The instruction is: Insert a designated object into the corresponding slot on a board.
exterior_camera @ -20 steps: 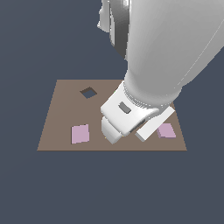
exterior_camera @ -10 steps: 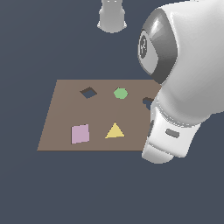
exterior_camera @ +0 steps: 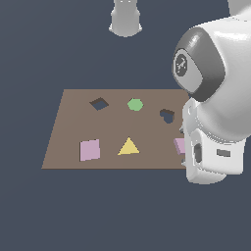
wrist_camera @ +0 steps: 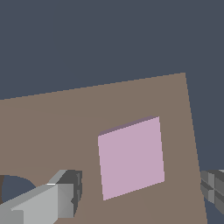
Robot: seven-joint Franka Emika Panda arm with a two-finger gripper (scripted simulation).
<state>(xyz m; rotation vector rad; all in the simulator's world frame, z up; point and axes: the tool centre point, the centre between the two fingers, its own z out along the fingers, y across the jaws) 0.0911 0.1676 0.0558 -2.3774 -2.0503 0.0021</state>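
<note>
A plain dark-blue ground surrounded the brown board [exterior_camera: 73, 147]. The small pink block [wrist_camera: 131, 156] lay flat near the board's corner at the exterior view's right, between the spread fingers of the released claw [wrist_camera: 140, 199]. The step looked like the approach; next came descending, clamping, then carrying to the diamond slot [exterior_camera: 99, 103].

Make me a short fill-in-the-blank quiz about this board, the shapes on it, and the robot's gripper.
1. The triangle on the board is coloured ____.
2. In the exterior view, the dark hole between the green piece and the arm is shaped like a ____.
3. In the wrist view, the small pink block lies between the open gripper fingers, flat on the ____.

Missing words: yellow; heart; board
</note>
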